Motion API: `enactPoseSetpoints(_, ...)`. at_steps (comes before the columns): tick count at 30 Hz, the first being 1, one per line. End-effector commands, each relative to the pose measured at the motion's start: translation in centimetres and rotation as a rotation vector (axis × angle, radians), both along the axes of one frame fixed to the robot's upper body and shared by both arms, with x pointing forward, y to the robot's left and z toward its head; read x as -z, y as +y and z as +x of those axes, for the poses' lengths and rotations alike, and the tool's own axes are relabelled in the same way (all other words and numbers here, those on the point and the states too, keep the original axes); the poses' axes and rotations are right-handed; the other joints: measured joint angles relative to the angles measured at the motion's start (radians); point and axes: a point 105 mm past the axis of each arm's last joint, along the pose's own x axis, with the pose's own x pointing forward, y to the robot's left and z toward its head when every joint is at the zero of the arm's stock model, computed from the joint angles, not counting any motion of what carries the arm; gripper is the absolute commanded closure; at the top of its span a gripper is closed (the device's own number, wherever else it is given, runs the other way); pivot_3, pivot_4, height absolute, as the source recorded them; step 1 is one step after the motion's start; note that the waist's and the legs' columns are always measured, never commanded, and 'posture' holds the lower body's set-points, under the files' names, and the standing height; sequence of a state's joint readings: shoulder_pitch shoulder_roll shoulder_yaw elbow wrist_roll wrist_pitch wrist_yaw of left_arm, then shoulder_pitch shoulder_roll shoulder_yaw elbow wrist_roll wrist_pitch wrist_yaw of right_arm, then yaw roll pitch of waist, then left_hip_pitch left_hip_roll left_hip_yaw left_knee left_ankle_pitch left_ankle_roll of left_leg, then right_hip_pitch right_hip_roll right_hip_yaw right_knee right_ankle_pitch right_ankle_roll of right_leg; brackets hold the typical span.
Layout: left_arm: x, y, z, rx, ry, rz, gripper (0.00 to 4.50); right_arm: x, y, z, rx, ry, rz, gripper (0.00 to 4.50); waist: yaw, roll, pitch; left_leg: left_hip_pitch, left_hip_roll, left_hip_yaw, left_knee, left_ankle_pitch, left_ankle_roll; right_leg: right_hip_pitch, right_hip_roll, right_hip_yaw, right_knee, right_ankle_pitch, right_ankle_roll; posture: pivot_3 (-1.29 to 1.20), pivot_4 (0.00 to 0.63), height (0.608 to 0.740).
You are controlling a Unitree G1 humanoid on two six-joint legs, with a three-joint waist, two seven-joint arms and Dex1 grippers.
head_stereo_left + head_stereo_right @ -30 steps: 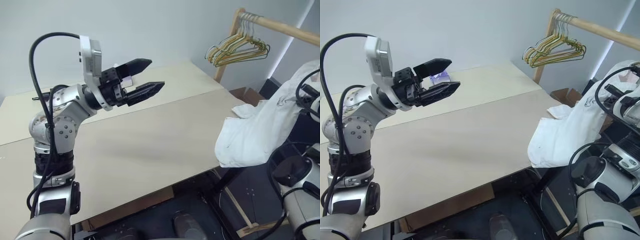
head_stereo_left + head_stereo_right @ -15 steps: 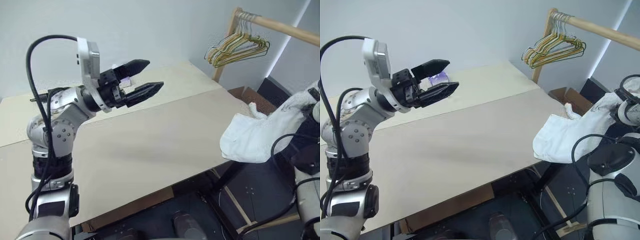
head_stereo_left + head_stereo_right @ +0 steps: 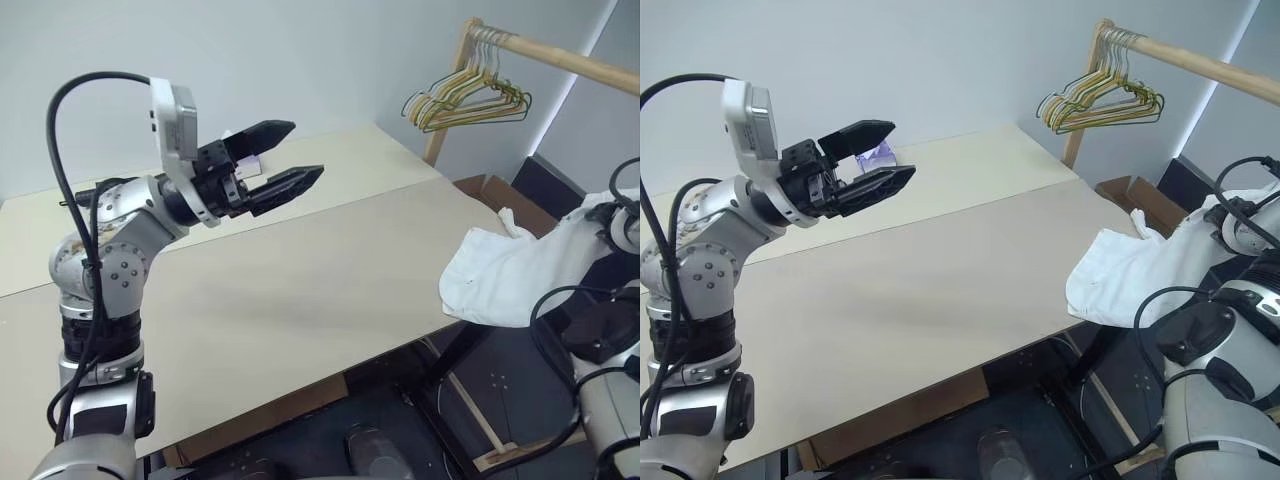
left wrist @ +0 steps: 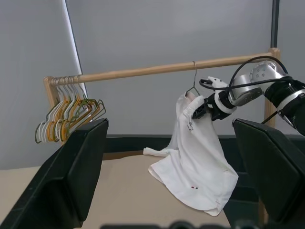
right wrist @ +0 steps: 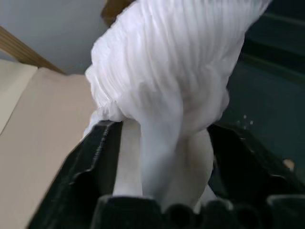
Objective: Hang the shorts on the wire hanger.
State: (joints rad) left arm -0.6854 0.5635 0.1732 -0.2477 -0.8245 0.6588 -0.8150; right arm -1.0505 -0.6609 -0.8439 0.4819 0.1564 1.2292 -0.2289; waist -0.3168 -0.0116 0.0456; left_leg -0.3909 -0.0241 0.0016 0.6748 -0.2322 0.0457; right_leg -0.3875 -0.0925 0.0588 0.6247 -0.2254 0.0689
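Note:
The white shorts [image 4: 195, 162] hang by their waistband from the thin wire hanger [image 4: 195, 76], whose hook sits on the wooden rail [image 4: 143, 72]. One hem of the shorts [image 3: 500, 280] rests on the table's right corner. My right gripper [image 4: 196, 112] is at the gathered waistband. Its fingers [image 5: 97, 157] stand wide apart, open, with loose white cloth [image 5: 162, 71] between them. My left gripper [image 3: 303, 150] is open and empty, raised above the table's far left and pointing toward the rail.
A cluster of yellow and green hangers [image 3: 470, 100] hangs at the rail's far end by its upright post. The long beige table [image 3: 300, 290] fills the middle. A small purple-and-white object [image 3: 878, 153] lies at its far edge. A cardboard box [image 3: 490, 187] sits on the floor.
My right hand has sunk a little to the right, and the top of the shorts has come down with it. The left arm has kept still.

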Motion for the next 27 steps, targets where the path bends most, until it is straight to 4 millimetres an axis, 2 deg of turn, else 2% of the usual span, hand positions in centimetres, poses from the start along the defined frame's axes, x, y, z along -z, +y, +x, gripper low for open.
enactPoseSetpoints(1,-0.1,0.1,-0.3,-0.020,-0.027,0.009,0.00,-2.2,0.1,-0.2,0.070,-0.080,-0.140,0.05,-0.001,0.000,0.000,0.000,0.000,0.000,0.000,0.000,0.000,0.000,0.000,0.000,0.000,0.000,0.000,-0.29,0.006,0.740)
enactPoseSetpoints(3,0.1,0.1,-0.2,-0.035,-0.029,0.009,0.00,-2.8,0.4,-0.4,0.097,-0.093,-0.258,0.05,0.000,0.000,0.000,0.000,0.000,0.000,0.000,0.000,0.000,0.000,0.000,0.001,0.001,0.000,0.000,-0.28,0.015,0.740)
enactPoseSetpoints(6,0.5,0.3,0.0,-0.065,-0.039,0.005,0.00,-4.8,0.9,-1.0,0.198,-0.143,-0.624,0.05,0.002,0.000,0.000,0.000,0.000,0.000,0.000,0.000,0.000,-0.001,0.000,0.001,0.001,0.000,0.001,-0.28,0.024,0.740)
enactPoseSetpoints(9,0.8,0.4,0.0,-0.071,-0.035,0.007,0.00,-6.0,2.3,-1.2,0.232,-0.213,-0.874,0.05,0.001,0.000,0.001,0.000,-0.001,0.001,0.000,-0.001,0.000,-0.001,-0.001,0.002,0.001,0.000,0.002,-0.27,0.031,0.740)
enactPoseSetpoints(12,1.0,0.5,0.0,-0.080,-0.034,0.011,0.00,-6.5,3.5,-1.4,0.246,-0.268,-1.059,0.05,0.000,0.000,0.001,0.001,-0.001,0.002,0.000,-0.001,0.000,-0.001,-0.001,0.004,0.001,0.000,0.003,-0.27,0.034,0.740)
enactPoseSetpoints(16,1.5,0.7,0.0,-0.099,-0.024,0.020,0.00,-6.3,5.4,-1.2,0.219,-0.306,-1.280,0.05,0.001,0.000,0.001,0.002,-0.001,0.002,0.000,-0.001,-0.001,-0.001,0.000,0.004,0.001,0.000,0.003,-0.26,0.038,0.740)
enactPoseSetpoints(20,2.3,0.9,-0.2,-0.125,-0.026,0.048,0.00,-5.6,6.3,-0.9,0.174,-0.338,-1.370,0.05,0.001,-0.001,0.002,0.003,-0.001,0.002,-0.001,-0.002,-0.001,-0.001,0.000,0.005,0.001,0.000,0.002,-0.26,0.038,0.740)
enactPoseSetpoints(22,2.8,1.0,-0.2,-0.138,-0.022,0.063,0.00,-5.3,6.4,-0.7,0.153,-0.359,-1.355,0.05,0.002,-0.001,0.002,0.003,-0.001,0.002,-0.001,-0.002,0.000,0.000,0.000,0.005,0.001,0.000,0.002,-0.24,0.038,0.740)
enactPoseSetpoints(25,3.3,1.1,-0.1,-0.162,-0.019,0.080,0.00,-5.4,7.4,0.0,0.050,-0.428,-1.365,0.05,0.003,-0.001,0.002,0.003,-0.001,0.002,-0.001,-0.002,0.000,0.000,0.000,0.005,0.000,0.000,0.002,-0.24,0.038,0.740)
enactPoseSetpoints(27,3.6,1.3,-0.1,-0.178,-0.016,0.092,0.00,-5.4,8.9,0.6,-0.079,-0.501,-1.345,0.05,0.004,-0.001,0.003,0.003,-0.001,0.002,-0.001,-0.002,0.000,0.000,0.000,0.005,0.000,0.000,0.002,-0.23,0.036,0.740)
